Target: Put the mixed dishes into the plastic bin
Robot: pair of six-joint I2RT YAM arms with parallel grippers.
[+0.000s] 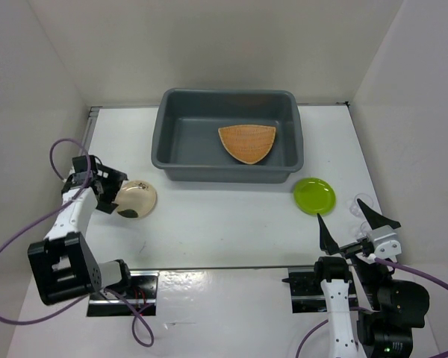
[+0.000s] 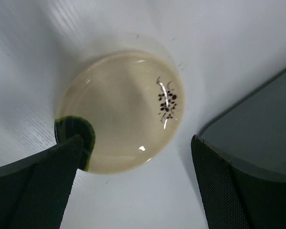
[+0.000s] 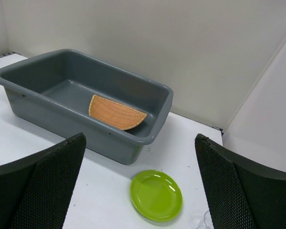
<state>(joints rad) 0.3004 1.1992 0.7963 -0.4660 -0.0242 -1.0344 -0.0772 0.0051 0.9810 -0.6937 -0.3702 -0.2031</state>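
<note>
TABLE-CLEARING TRIAL: The left claw [image 1: 113, 191] is hovering, jaws spread wide and holding nothing, over the cream round plate [image 1: 137, 200]. The plate is lying flat on the counter [image 1: 231, 224], near the front left corner of the plastic bin [image 1: 228, 176] but outside it. In the left wrist view, one finger is sitting over the plate's dark-green rim patch. The other finger is standing off the opposite edge, above bare counter. Whether either is touching the plate cannot be told.

The woven fan-shaped tray [image 1: 246, 142] is already lying inside the bin, toward its right end. The lime-green plate [image 1: 314, 195] is lying on the counter just off the bin's front right corner, with a clear cup [image 3: 205, 222] showing faintly beside it. The right claw [image 3: 139, 140], also spread wide and empty, is facing the bin from well back of the green plate.

The step in hand appears to be the pickup of the cream plate. The next move is likely calling for the left claw to descend, close across the shallow rim, then lift the plate over the bin's rolled rim. A low, glossy plate could slip if it is pinched too near its edge.
</note>
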